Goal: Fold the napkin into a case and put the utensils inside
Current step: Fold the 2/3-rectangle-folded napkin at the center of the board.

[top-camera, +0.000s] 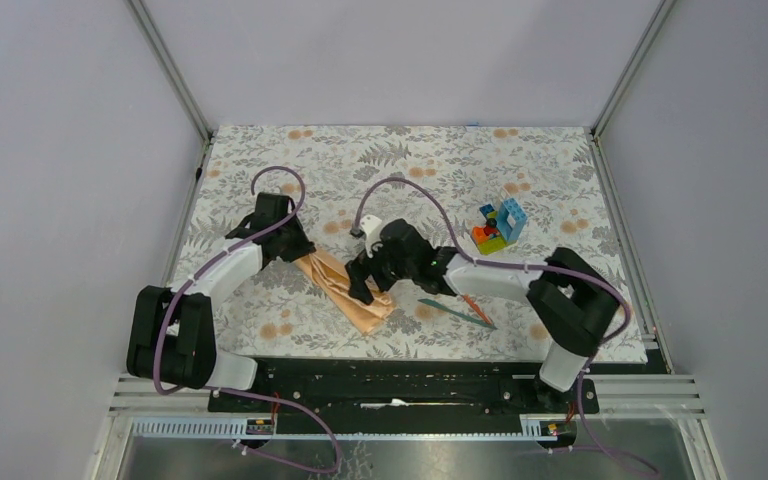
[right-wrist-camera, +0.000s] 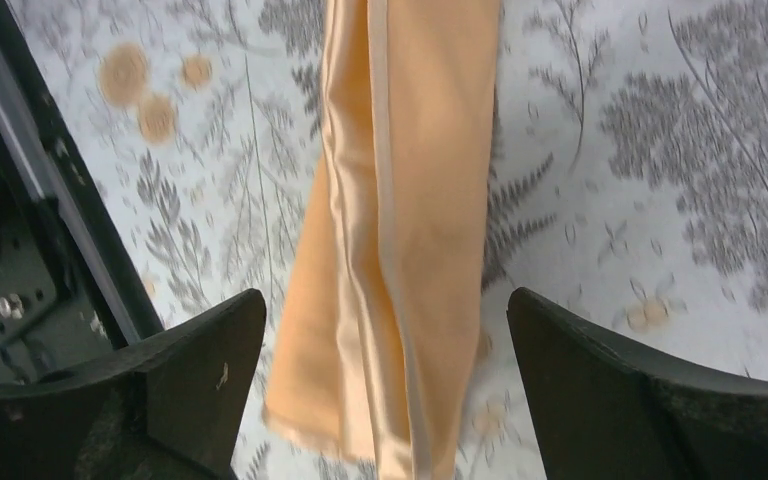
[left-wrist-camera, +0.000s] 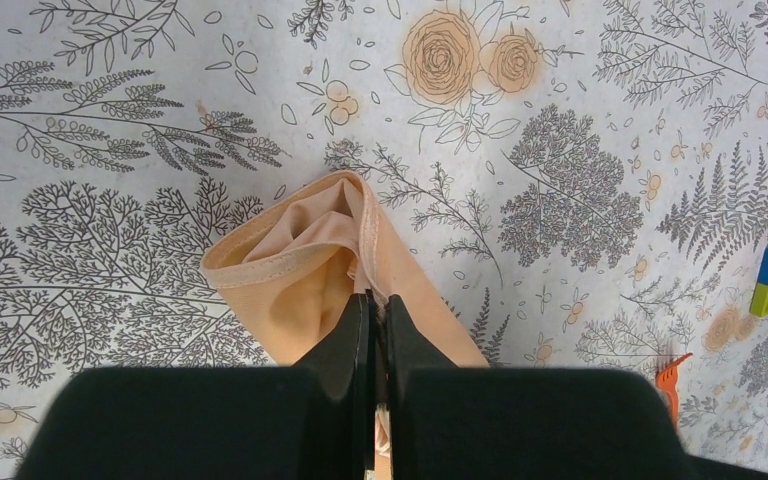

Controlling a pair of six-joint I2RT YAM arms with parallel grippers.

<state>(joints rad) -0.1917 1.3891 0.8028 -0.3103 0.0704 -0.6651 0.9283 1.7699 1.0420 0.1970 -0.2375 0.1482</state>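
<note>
A floral tabletop mat [top-camera: 260,170] is shown from above, with two black-and-white robot arms reaching in from the near edge. The napkin [top-camera: 348,288], a peach-orange satin cloth, is laid near the middle of the mat and is already gathered into a long, narrow strip set on a diagonal. No compact case has been formed, so the folding is judged to be only partly done.

The left hand [left-wrist-camera: 376,305] is closed, its two fingers pressed together on the far end of the napkin. Beyond them a hemmed layer is raised into an open loop, like the mouth of a pocket. The right hand [right-wrist-camera: 385,300] is held wide open over the near end of the strip, with one finger on each side and the cloth touched by neither.

The utensils have not been placed. The teal utensil [top-camera: 457,312] and the orange utensil [top-camera: 475,306] are seen lying on the mat just right of the napkin, beside the right forearm. A cluster of toy blocks [top-camera: 500,225] is set well apart, toward the far right.

In the overhead view the napkin is partly covered by the hands, so its layers cannot be counted. How much cloth is pinched by the left hand cannot be told. The utensils are too thin for their shapes to be made out, and only a cut-off tip of the orange one is caught in the left wrist view.
</note>
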